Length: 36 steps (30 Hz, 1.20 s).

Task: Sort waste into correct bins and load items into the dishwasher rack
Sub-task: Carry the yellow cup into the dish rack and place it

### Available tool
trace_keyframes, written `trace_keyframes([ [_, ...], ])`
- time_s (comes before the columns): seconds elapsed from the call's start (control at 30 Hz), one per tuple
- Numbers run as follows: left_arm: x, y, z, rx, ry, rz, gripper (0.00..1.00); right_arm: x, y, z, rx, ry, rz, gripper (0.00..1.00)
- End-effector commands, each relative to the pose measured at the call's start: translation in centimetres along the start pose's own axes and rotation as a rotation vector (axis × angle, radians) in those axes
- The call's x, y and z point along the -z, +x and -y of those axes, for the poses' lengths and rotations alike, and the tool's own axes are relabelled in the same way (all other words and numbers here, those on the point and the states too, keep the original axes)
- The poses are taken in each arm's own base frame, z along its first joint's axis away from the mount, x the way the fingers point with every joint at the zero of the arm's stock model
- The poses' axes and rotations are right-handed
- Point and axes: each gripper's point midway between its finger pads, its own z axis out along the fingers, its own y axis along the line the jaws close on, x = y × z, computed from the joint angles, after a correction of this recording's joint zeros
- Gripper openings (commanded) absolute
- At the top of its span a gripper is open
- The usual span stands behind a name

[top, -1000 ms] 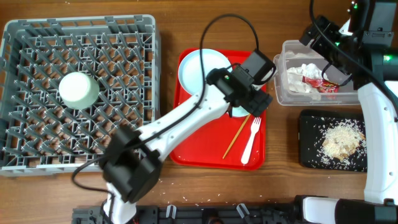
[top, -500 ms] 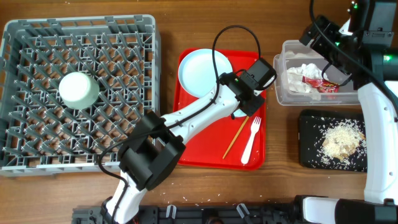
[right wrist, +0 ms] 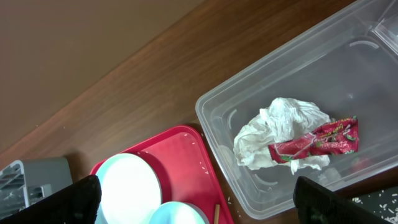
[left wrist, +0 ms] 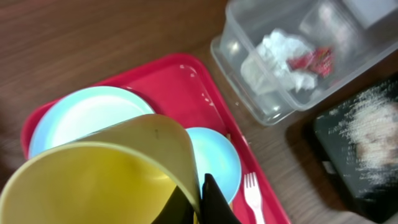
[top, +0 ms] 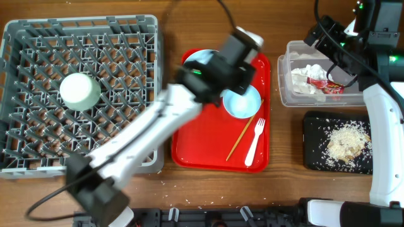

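Left wrist: yellow cup [left wrist: 106, 177] pinched at rim by left gripper [left wrist: 200, 202], now raised off red tray [left wrist: 186, 81]; ready for dishwasher rack [top: 82, 21]; right gripper [right wrist: 196, 190] spread, empty.

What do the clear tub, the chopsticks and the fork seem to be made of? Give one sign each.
Clear tub: glossy transparent plastic, probably; the table shows through its walls.
Chopsticks: likely wood or bamboo, matte pale tan.
Fork: seemingly plastic, uniformly white, unreflective.

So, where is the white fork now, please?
Overhead, the fork lies on the red tray by its right edge, just right of the chopsticks.
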Motion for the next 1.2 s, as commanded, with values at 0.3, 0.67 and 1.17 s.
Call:
trace_keyframes([
  [0.3, 9.1, -1.0, -29.7, 0.722, 0.493, 0.252, 0.04, 0.0, -0.4, 0.1, 0.000, 0.012, 0.012, 1.00],
  [0.67, 2.4, 3.6, -37.9, 1.026, 0.691, 0.230, 0.04, 0.0, -0.4, 0.1, -0.001, 0.012, 0.012, 1.00],
  [1.17, -3.3, 10.1, -42.9, 1.246, 0.391, 0.140, 0.08, 0.0, -0.4, 0.1, 0.000, 0.012, 0.012, 1.00],
])
